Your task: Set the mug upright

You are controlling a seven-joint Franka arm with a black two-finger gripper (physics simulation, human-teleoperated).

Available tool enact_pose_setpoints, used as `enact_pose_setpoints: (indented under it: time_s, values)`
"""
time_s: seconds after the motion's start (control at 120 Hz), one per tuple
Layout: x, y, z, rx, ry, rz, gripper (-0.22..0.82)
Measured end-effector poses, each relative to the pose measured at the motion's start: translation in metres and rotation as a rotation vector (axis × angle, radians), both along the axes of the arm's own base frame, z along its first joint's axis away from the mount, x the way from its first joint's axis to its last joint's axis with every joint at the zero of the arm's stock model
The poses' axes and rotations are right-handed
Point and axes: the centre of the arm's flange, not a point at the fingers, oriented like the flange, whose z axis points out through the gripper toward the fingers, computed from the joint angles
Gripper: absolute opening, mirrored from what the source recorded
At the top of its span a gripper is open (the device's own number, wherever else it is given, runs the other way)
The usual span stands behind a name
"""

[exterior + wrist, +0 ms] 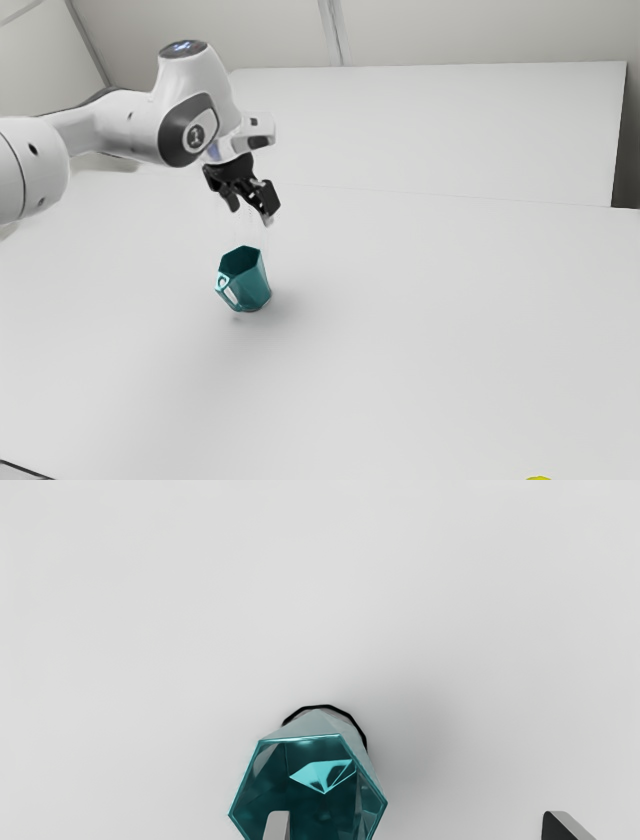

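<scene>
My gripper point(252, 208) hangs above the teal mug point(250, 285) in the exterior view, with a gap between them. The faceted mug stands on its base, leaning slightly, its mouth facing up and its handle toward the exterior view's lower left. Seen in the wrist view, the fingers of my gripper point(415, 825) are wide apart, with nothing held between them. One fingertip overlaps the mouth of the mug point(320, 780) there, while the other is out to the side over bare table. The mug's handle is hidden in the wrist view.
The white table point(420, 330) surrounds the mug. A small yellow thing point(540, 478) is cut off at the exterior view's bottom edge, toward its right. Pale walls rise behind the table.
</scene>
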Motion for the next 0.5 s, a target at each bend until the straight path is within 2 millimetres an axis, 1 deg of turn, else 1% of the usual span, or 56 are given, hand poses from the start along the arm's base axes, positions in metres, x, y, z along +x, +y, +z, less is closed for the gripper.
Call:
enact_pose_setpoints:
  time_s: [0.05,0.108,0.183,0.225,0.325,0.375,0.442,0.5]
  values:
    - [0.002,0.005,0.025,-0.001,-0.019,0.008,0.55]
    - [0.003,0.017,0.047,-0.002,-0.033,0.028,0.56]
    - [0.010,0.037,0.066,-0.012,-0.025,0.062,0.56]
    - [0.009,0.051,0.077,-0.027,-0.024,0.085,0.57]
    - [-0.006,0.085,0.107,-0.054,-0.028,0.130,0.57]
    - [-0.016,0.099,0.118,-0.063,-0.026,0.148,0.58]
    - [-0.027,0.117,0.127,-0.071,-0.021,0.171,0.58]
    - [-0.034,0.134,0.130,-0.076,-0.014,0.193,0.58]
